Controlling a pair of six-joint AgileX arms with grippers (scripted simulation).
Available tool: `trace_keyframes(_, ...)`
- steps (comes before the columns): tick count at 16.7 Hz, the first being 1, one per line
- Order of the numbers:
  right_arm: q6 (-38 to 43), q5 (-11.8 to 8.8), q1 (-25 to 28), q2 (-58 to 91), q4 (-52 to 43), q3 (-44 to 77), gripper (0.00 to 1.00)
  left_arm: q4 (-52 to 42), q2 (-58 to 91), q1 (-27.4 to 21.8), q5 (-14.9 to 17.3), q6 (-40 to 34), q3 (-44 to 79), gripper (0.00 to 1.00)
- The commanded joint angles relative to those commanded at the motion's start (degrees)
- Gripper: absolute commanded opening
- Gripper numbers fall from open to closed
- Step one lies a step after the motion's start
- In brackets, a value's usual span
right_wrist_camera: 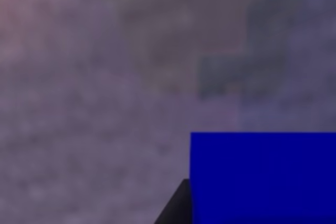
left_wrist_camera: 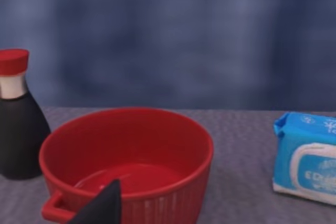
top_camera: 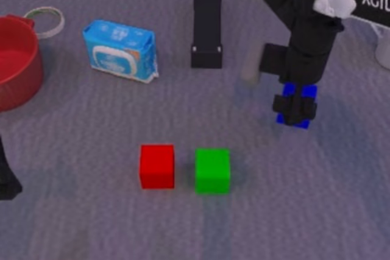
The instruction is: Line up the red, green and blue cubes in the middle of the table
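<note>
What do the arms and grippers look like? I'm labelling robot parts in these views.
The right arm is glossy black with a white shell segment bearing partial white lettering "AGIL" on black. Its right gripper is black, blocky and two-fingered. Of the left arm, only a black piece shows at the table's left edge. No cables visible.

Bright red cube [top_camera: 157, 165], bright green cube [top_camera: 212, 170], deep blue cube [top_camera: 297, 106]; grey-purple textured desk [top_camera: 91, 211]; red pot [top_camera: 17, 59]; blue-and-white packet [top_camera: 120, 50]; black block [top_camera: 207, 27].
</note>
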Motion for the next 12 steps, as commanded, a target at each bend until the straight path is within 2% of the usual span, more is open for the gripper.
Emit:
trace_keyframes(7, 0.1, 0.0, -0.1, -1.1, -2.5, 1.7, 0.0, 0.0, 0.0, 0.0, 0.0, 0.0, 0.0, 1.0)
trace_keyframes(12, -2.0, -0.1, 6.9, -8.3, -1.3, -6.6, 0.0, 0.0, 0.0, 0.0, 0.0, 0.0, 0.0, 1.0)
